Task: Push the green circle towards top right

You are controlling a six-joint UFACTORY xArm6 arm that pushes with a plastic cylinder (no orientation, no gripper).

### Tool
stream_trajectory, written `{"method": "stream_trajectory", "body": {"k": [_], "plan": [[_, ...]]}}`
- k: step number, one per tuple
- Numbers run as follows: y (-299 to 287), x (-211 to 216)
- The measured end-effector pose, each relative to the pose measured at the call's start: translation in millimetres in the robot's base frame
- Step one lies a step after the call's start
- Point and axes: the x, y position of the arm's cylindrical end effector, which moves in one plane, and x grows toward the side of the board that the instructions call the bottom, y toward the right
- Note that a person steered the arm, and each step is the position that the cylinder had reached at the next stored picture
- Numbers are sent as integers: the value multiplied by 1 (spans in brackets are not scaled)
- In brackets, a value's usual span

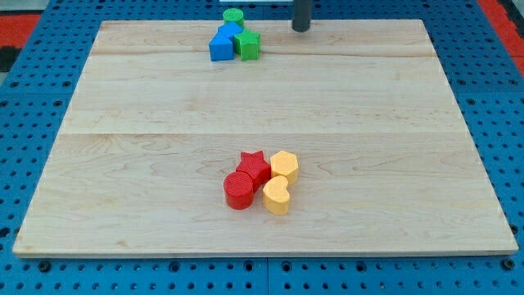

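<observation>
Green circle (233,15): view's top edge, touching a blue block (230,31), shape unclear.
My tip (301,27): right of it, apart.
Jaws: none, a bare rod.
Wooden board (262,98): beneath.

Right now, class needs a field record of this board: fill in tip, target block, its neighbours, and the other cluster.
tip: my tip at the view's top, right of the green circle, apart from it
target: green circle, top edge
neighbours: blue blocks, green star
other cluster: red star, red circle, two yellow blocks
surface: wooden board
</observation>
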Motion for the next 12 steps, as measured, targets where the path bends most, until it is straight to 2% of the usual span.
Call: {"method": "stream_trajectory", "body": {"k": [1,2,4,5,6,7,9,11,12], "plan": [[24,93],[-13,164],[-232,127],[-304,52],[-321,-32],[-317,-34],[-262,-34],[-248,-34],[-173,-33]]}}
